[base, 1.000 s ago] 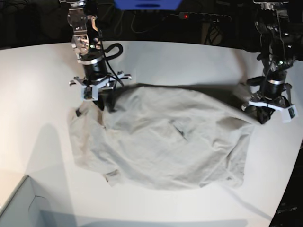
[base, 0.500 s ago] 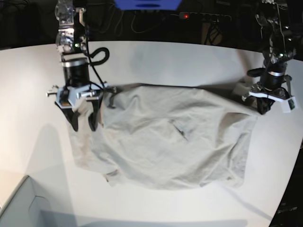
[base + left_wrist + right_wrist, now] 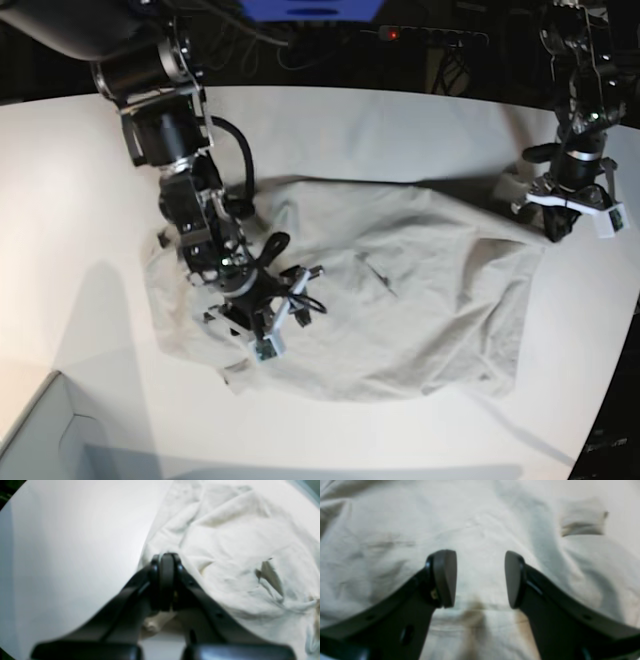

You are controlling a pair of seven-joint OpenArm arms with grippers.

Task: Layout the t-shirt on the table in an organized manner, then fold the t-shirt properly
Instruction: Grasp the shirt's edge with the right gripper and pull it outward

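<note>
The t-shirt [image 3: 370,300] lies spread but still wrinkled in the middle of the white counter [image 3: 90,200], with one corner at the far edge on the base view's right and a loose, bunched part near the lower left. The left gripper [image 3: 166,562] is clenched on the edge of the cloth at that far corner; in its wrist view the two fingers are pressed together with a thin fold of fabric coming out under them. I judge it holds this corner as an anchor, so that the cloth does not slide while the other arm works. The right gripper [image 3: 480,578] is released: its two pads [image 3: 445,577] stand apart with only flat fabric showing between them, and they grasp nothing. In the base view this gripper [image 3: 255,330] hangs over the lower left part of the shirt, near the rumpled hem, which suggests that it looks for a new place to pinch, perhaps to pull this side flat. Whether its tips touch the cloth I cannot tell. By count there is one t-shirt, one counter, two arms with one gripper each, and one pale grey box corner [image 3: 40,435] at the bottom left of the base view, apart from the shirt. The laying-out seems unfinished, and folding has not begun.
</note>
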